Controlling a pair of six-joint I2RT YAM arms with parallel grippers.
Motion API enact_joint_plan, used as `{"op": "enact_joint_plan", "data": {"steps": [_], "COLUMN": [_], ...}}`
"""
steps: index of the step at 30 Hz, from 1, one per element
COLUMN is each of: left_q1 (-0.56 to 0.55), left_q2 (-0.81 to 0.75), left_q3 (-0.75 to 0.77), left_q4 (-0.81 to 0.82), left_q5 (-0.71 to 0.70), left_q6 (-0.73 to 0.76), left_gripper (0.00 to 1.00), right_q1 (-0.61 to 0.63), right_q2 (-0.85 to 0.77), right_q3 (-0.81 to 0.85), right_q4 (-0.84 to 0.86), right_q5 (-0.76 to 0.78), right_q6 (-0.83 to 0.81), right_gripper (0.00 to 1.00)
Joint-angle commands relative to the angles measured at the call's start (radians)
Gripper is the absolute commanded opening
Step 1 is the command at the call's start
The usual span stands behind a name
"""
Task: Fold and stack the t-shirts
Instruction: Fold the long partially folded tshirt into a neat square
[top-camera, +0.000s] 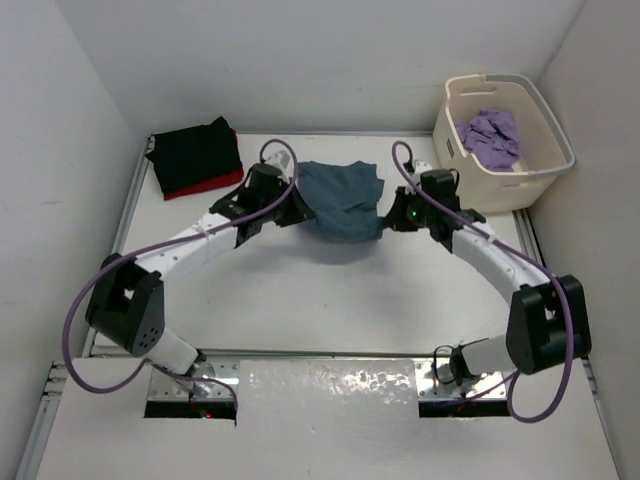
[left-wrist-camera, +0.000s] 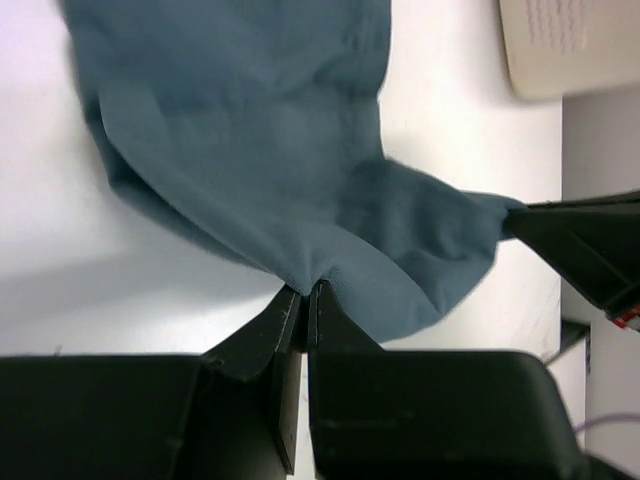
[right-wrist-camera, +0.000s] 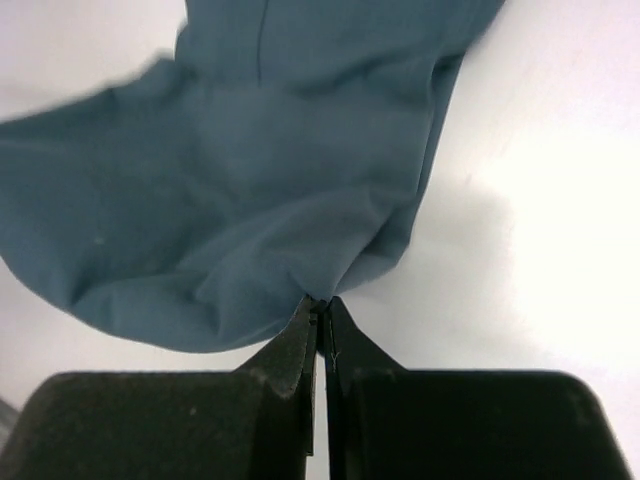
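Left fingers (left-wrist-camera: 270, 330), right fingers (right-wrist-camera: 295, 345) pinch blue-grey shirt (top-camera: 343, 198); black shirt (top-camera: 195, 153) mostly hides red shirt (top-camera: 205, 186).

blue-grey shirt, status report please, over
Left gripper and right gripper both shut on blue-grey shirt, opposite sides. Shirt bunched between them, unfolded. Black shirt over red shirt far left, lavender shirt in tub, all apart.

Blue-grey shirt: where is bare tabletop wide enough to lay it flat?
The widest bare patch is the table centre, between the left arm and right arm, nearer than the blue-grey shirt. A narrow strip runs behind it. Crowded: far left, the black shirt on the red shirt; far right, the cream tub.
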Motion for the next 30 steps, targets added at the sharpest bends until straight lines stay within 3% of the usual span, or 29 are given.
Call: {"op": "enact_joint_plan", "data": {"steps": [1,11,14,30], "left_q1": [0.046,0.143,0.175,0.221], "left_q2": [0.059,0.296,0.340,0.674], "left_q3": [0.103,0.450,0.479,0.830], "left_q4": [-0.001,-0.016,-0.001,0.117], "left_q5": [-0.039,0.002,0.032,0.125], "left_q6": [0.018,0.081,0.078,0.104], "left_gripper": [0.00,0.00,0.00,0.00], "right_q1": [-0.039,-0.101,-0.118,-0.134], "right_q2": [0.053,0.292,0.366,0.672], "right_q3": [0.125,0.426,0.504,0.837], "right_q4": [0.020,0.051,0.089,0.146], "right_q5": [0.029,-0.081,-0.163,-0.068], "right_q6": [-0.030,-0.038,-0.016,0.019], "right_gripper": [0.00,0.00,0.00,0.00]}}
